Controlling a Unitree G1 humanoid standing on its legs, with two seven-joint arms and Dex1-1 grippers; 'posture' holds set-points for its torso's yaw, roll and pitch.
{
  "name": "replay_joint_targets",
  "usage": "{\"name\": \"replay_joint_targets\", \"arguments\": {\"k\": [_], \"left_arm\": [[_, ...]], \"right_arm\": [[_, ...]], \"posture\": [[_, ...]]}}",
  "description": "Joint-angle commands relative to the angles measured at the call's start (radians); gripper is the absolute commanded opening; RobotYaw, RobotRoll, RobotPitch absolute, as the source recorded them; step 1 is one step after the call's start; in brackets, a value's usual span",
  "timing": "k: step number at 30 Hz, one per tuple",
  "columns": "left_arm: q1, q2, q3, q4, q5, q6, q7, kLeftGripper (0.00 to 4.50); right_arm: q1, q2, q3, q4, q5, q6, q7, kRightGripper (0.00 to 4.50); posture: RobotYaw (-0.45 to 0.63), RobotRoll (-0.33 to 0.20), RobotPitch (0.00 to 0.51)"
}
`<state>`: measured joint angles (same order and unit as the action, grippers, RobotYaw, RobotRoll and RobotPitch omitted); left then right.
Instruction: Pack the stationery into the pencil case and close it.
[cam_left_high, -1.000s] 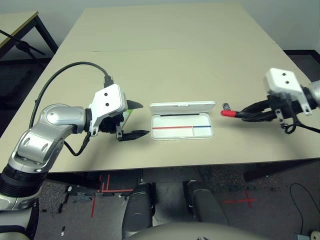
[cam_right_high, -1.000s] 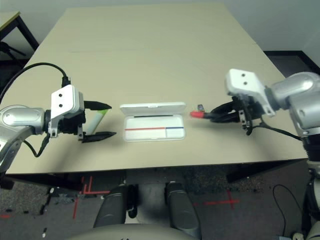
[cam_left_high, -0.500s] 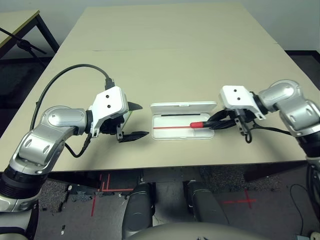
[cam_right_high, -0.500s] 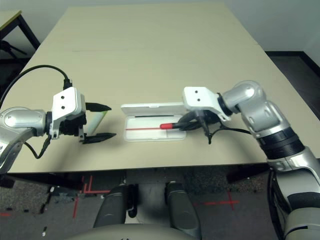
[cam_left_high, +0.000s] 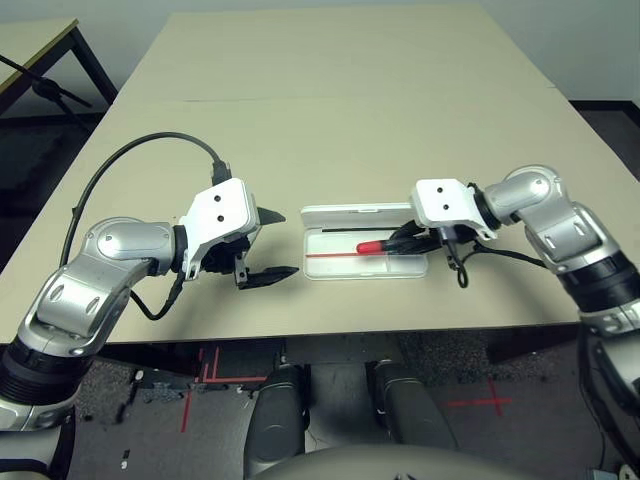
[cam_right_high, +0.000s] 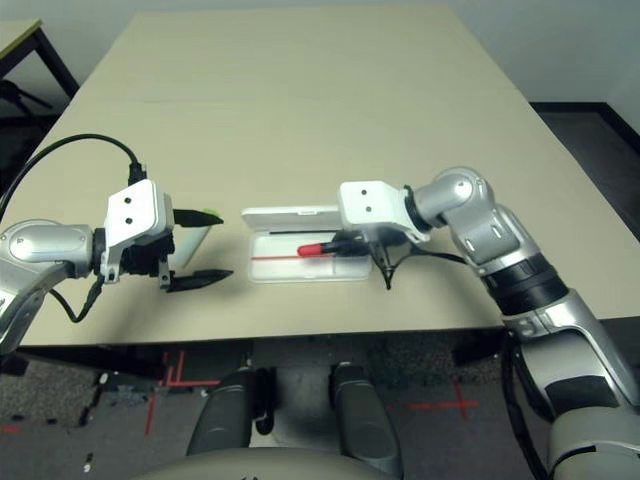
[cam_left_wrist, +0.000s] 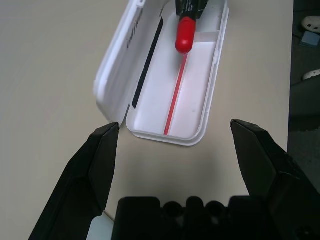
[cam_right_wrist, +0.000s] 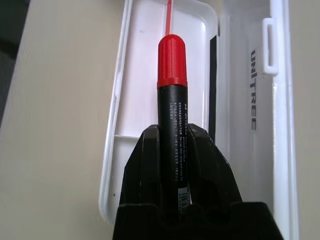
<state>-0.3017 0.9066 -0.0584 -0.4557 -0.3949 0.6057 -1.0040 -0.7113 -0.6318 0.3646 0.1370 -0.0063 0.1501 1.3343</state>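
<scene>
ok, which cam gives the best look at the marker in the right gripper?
Right wrist view: the marker fills mid-frame, red cap and printed black barrel clamped by the right gripper. Left wrist view shows its red cap over the pencil case. Head views show it small.

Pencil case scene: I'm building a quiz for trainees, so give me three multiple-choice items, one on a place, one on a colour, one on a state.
1. Where is the marker?
A. Flat on the table beside the case
B. In the right gripper, over the open pencil case
C. In the left gripper

2. What colour is the marker's cap?
A. Red
B. Blue
C. Yellow

3. How does the pencil case stand?
A. Shut
B. Upside down
C. Open, lid tipped back

Answers: 1 B, the right wrist view shows the fingers clamped on its black barrel above the tray. 2 A, the cap is red in every view. 3 C, the inside with its red line shows.
</scene>
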Motion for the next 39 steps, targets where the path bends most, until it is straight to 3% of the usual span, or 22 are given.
{"name": "replay_joint_targets", "arguments": {"k": [1,10,36,39], "left_arm": [[-0.002,-0.001,-0.014,-0.005,0.006,0.008,0.004,4.50],[0.014,-0.002,-0.009,-0.019,0.003,0.014,0.017,4.50],[0.013,-0.013,-0.015,-0.018,0.015,0.008,0.032,4.50],[0.016,-0.012,-0.014,-0.016,0.016,0.006,0.033,4.50]], "right_arm": [[-0.007,0.043,0.026,0.019,-0.018,-0.017,-0.030,0.51],[-0.009,0.118,0.044,0.047,-0.057,-0.030,-0.100,0.51],[-0.070,0.195,0.068,0.237,-0.119,-0.127,-0.150,0.51],[-0.071,0.199,0.068,0.245,-0.116,-0.169,-0.140,1.32]], "posture": [[0.02,0.000,0.135],[0.04,0.000,0.136],[0.05,0.000,0.121],[0.05,0.000,0.121]]}}
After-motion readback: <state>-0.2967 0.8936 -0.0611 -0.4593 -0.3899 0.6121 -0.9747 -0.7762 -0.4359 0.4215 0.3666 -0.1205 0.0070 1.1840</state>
